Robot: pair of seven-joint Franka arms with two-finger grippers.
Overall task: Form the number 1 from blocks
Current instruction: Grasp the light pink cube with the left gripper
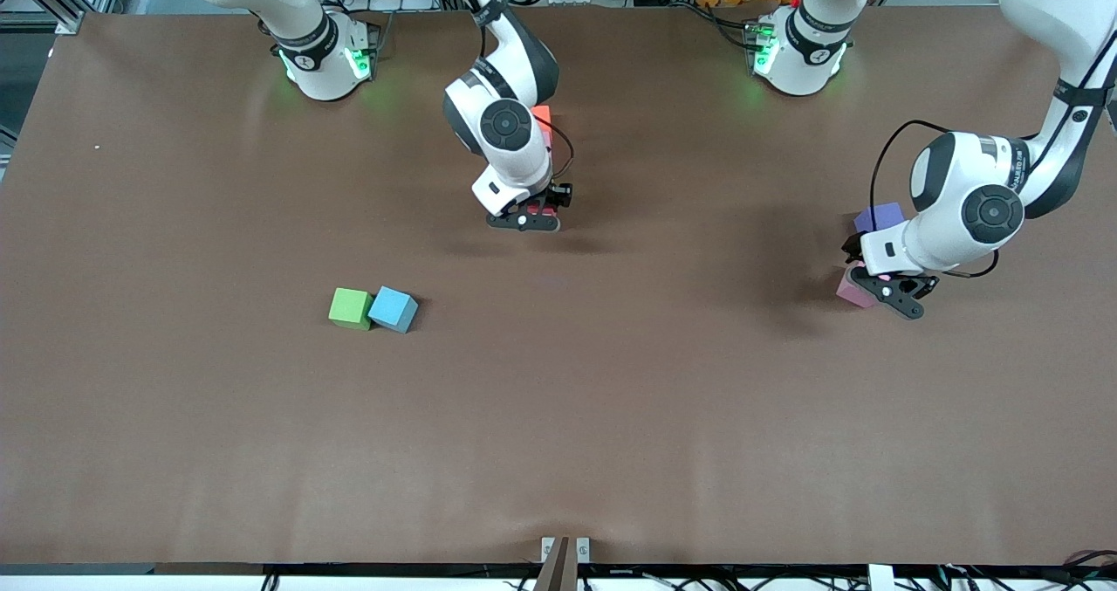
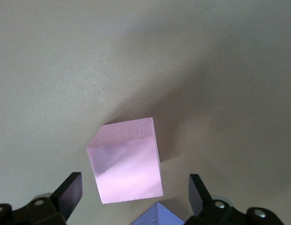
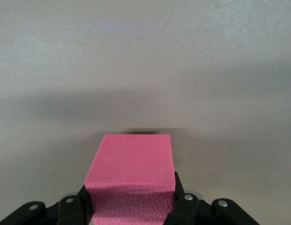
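Seven cubes show on the brown counter (image 1: 174,399): one green, one light blue, one purple, one orange-red, and three pink of different shades.

The green block (image 1: 351,308) sits toward the right arm's end of the counter, touching the light blue cube (image 1: 394,309) beside it. Both lie flat; the light blue one is turned slightly askew to the green one.

The right gripper (image 1: 534,218) hangs over the middle of the counter, its fingers (image 3: 182,206) pressed against the two sides of the deep pink block (image 3: 131,180), pinching it. That block sits square in the gripper, its flat top face level. Cubes have no long axis to speak of. Just above the right arm's wrist in the front view an orange-red block (image 1: 543,118) peeks out, mostly hidden by the arm, lying closer to the robots' bases.

The left gripper (image 1: 903,292) is at the left arm's end of the counter, its fingers (image 2: 70,192) spread wide on either side of the pale pink block (image 2: 126,161), not touching it. This block rests on the counter, rotated a little relative to the fingers. The purple cube (image 1: 880,217) lies just beside it, farther from the front camera.
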